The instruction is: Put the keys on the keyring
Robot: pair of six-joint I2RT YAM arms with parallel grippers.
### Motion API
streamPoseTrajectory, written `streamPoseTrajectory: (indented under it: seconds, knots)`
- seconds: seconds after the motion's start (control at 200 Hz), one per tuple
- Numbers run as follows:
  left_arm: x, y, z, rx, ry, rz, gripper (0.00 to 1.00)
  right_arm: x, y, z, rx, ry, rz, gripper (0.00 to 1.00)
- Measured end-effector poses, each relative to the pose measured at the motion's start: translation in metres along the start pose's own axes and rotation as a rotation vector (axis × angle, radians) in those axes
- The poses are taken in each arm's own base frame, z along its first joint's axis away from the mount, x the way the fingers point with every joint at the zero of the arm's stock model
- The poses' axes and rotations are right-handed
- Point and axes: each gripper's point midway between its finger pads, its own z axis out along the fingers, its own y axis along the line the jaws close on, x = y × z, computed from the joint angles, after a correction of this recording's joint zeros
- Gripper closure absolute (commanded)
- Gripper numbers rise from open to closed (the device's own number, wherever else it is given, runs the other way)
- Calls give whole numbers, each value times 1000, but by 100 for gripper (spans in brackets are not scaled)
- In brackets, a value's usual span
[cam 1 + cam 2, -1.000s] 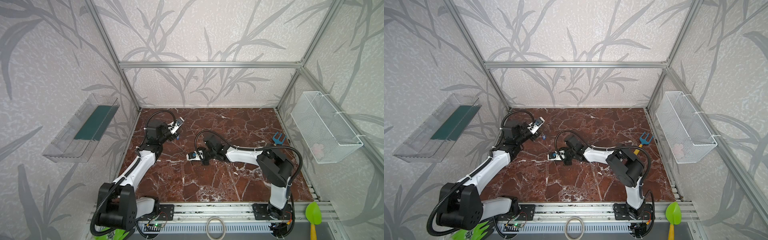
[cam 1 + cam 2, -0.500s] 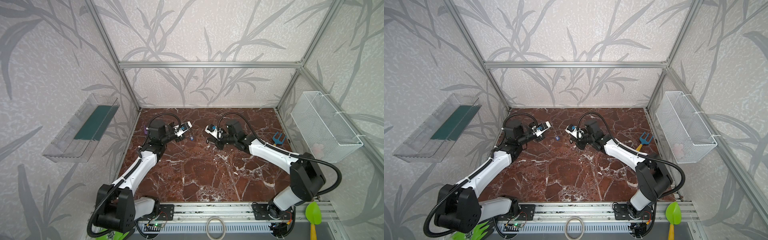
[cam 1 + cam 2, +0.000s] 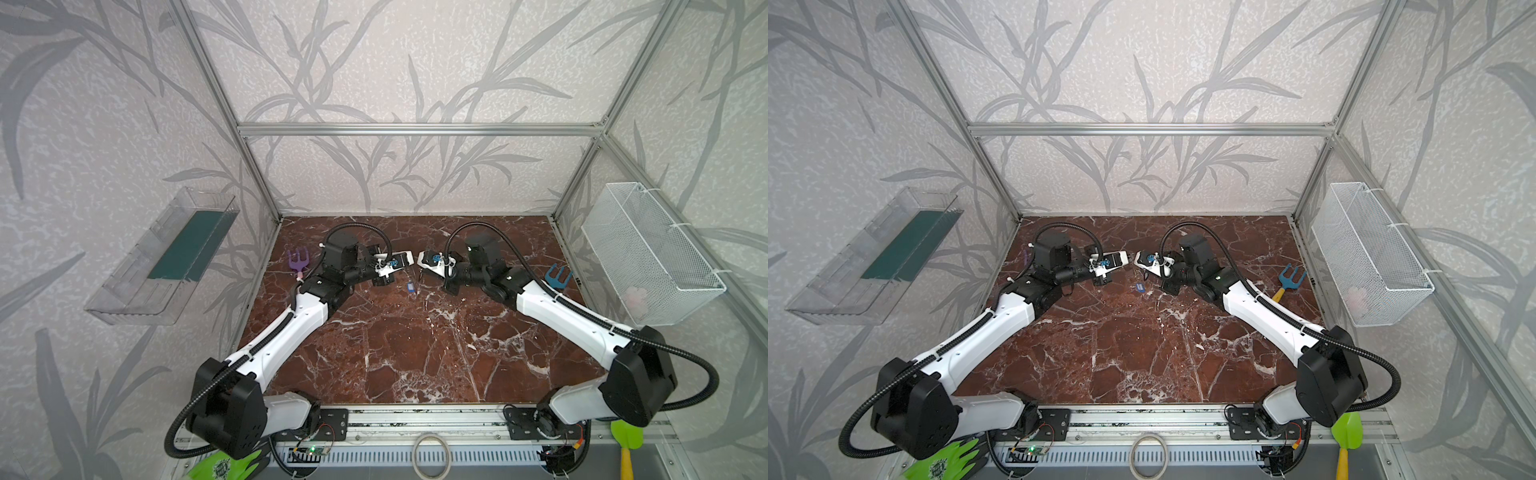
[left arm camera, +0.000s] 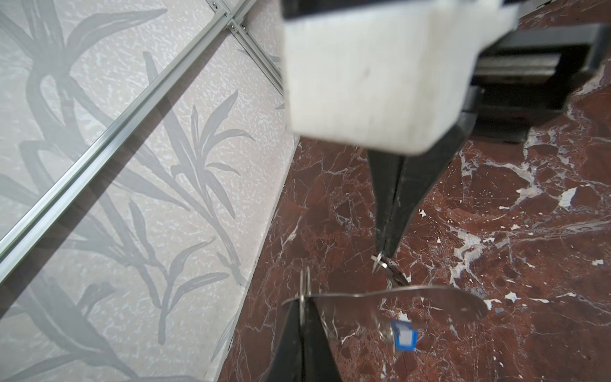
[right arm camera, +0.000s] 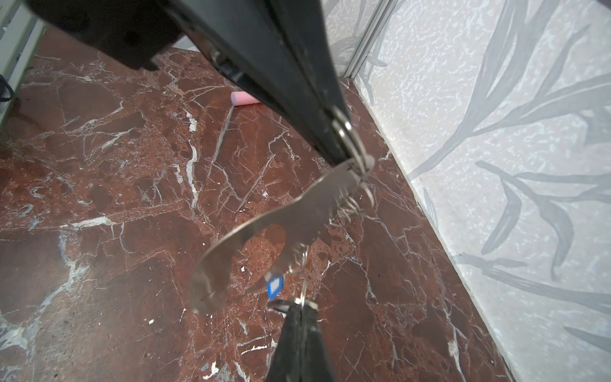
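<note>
Left claw (image 5: 345, 145) clamps the keyring (image 5: 314, 205) by one end; right claw (image 5: 301, 306) pinches a small metal loop (image 4: 380, 262) at its edge.

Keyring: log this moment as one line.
keyring: held in air | left gripper: shut on its end | right gripper: shut on small ring | blue tag: below keyring

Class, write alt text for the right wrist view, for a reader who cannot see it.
The left pincer, shut, holds one end of the flat grey keyring above the red marble table. The right pincer, also shut, pinches a small ring at its looped edge, beside a blue tag.
</note>
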Motion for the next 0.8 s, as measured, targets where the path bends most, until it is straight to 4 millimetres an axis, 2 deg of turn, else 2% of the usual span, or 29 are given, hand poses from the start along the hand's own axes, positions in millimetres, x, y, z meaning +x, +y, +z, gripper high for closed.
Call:
streamPoseTrajectory:
  seconds: [0.36, 0.8]
  knots:
    - [0, -1, 3, 35, 50, -32, 100, -21, -8, -21, 54, -53, 45, 100]
    - [-4, -13, 14, 74, 89, -46, 100, -38, -8, -24, 37, -135, 149, 100]
